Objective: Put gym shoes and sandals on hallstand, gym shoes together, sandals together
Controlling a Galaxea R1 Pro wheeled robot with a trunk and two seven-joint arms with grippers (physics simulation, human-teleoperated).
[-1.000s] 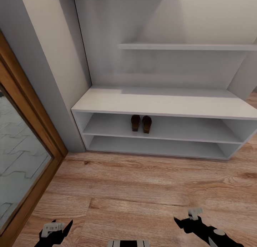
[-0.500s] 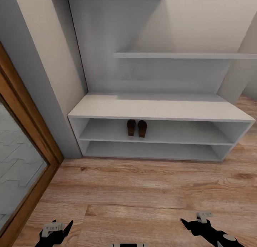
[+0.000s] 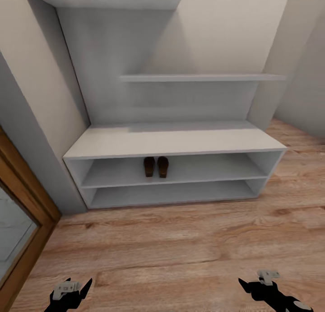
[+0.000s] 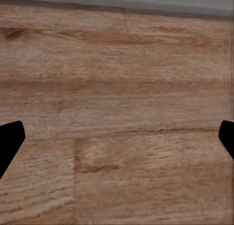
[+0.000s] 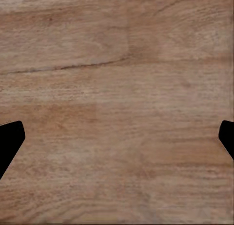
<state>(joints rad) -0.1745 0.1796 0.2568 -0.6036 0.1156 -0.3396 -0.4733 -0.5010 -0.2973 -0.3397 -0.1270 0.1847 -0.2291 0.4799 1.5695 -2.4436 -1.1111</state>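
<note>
Wood-plank corridor floor (image 3: pixel 180 253) runs bare and knotty up to the foot of the hallstand, and both arms hang low over it with nothing in them. At the left gripper (image 4: pixel 117 137) the two dark fingertips sit at opposite edges of the wrist view, spread wide, with only floorboards between them. The right gripper (image 5: pixel 117 137) looks the same: tips far apart, empty, grain and a plank seam beneath. From the head view, the left gripper (image 3: pixel 70 290) and right gripper (image 3: pixel 266 282) sit well short of the furniture.

Out past them stands the light-grey hallstand (image 3: pixel 176 142), a low bench with two open shelves, a tall back panel and floating shelves above. The two sandals (image 3: pixel 156 166) sit on its upper open shelf, side by side and nearly touching, off the floor. That half of the job looks done.

No gym shoes appear anywhere on this stretch of floor or on the rack, so I'd guess they have to be found first. Going by their kind, sneakers are light, with a soft upper that gives under a squeeze and a stiffer sole. I'd pinch one across the collar or the heel counter, where the wall is firm, not by the laces. Room remains on the shelf to either side of the sandals.
</note>
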